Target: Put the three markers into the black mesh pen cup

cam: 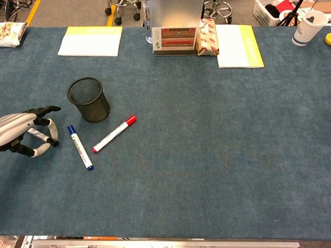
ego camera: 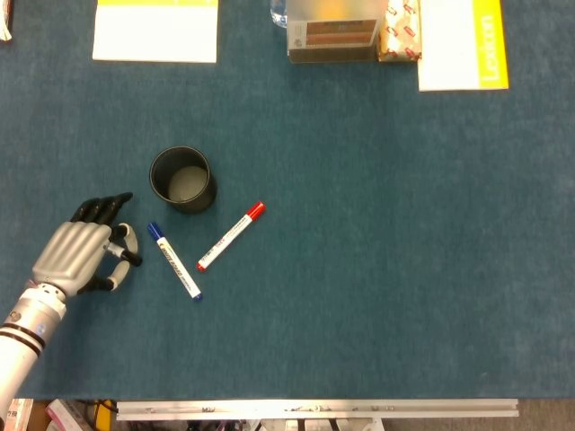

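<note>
The black mesh pen cup point(ego camera: 182, 180) stands upright left of the table's middle, also seen in the chest view point(cam: 89, 99). A blue-capped marker point(ego camera: 174, 261) point(cam: 80, 147) and a red-capped marker point(ego camera: 231, 235) point(cam: 114, 133) lie flat on the cloth just in front of the cup. My left hand point(ego camera: 79, 254) point(cam: 20, 132) is left of the blue marker, fingers curled around a black-capped marker point(ego camera: 127, 248) point(cam: 40, 136) held between thumb and fingers. The cup is a short way beyond and right of the hand. My right hand shows in neither view.
At the far edge lie a yellow-topped notepad point(cam: 90, 41), a metal box point(cam: 174, 31) with a snack pack point(cam: 208, 37) beside it, and a yellow-edged book point(cam: 238, 45). A paper cup point(cam: 305, 27) stands at the far right corner.
</note>
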`<state>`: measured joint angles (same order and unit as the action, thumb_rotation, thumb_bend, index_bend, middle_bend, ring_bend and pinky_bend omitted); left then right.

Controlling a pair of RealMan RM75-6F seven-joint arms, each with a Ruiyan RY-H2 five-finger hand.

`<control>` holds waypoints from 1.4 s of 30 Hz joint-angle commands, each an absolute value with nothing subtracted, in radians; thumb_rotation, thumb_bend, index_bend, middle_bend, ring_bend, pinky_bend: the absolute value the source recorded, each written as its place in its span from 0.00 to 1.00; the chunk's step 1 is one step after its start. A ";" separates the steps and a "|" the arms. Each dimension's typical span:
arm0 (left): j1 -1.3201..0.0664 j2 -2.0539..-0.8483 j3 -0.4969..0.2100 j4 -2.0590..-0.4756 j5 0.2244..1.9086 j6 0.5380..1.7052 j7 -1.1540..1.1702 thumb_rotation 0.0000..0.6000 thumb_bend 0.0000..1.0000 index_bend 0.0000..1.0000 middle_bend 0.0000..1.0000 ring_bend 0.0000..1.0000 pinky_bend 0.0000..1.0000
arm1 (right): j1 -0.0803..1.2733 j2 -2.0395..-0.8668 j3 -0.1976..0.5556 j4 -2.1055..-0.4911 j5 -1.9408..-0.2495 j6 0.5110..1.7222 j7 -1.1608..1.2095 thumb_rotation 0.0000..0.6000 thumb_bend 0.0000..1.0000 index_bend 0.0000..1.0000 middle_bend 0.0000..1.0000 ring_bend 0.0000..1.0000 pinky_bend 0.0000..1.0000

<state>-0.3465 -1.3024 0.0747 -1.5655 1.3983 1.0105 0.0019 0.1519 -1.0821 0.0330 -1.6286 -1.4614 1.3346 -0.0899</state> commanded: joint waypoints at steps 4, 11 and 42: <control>-0.345 -1.278 0.053 -1.622 1.390 1.045 0.038 1.00 0.44 0.52 0.00 0.00 0.00 | 0.152 -1.081 0.033 -1.628 -1.462 1.335 -0.088 1.00 0.00 0.08 0.18 0.11 0.41; -0.351 -1.257 0.021 -1.682 1.381 1.081 0.082 1.00 0.44 0.53 0.00 0.00 0.00 | 0.151 -1.079 0.034 -1.627 -1.462 1.337 -0.084 1.00 0.00 0.08 0.18 0.11 0.41; -0.375 -1.239 -0.143 -1.893 1.183 1.257 0.361 1.00 0.44 0.56 0.00 0.00 0.00 | 0.158 -1.087 0.030 -1.620 -1.453 1.315 -0.090 1.00 0.00 0.08 0.18 0.11 0.41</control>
<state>-0.3738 -1.2375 -0.1334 -1.8795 1.1965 1.2465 0.3474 0.1583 -1.0872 0.0299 -1.6204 -1.4533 1.3145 -0.0906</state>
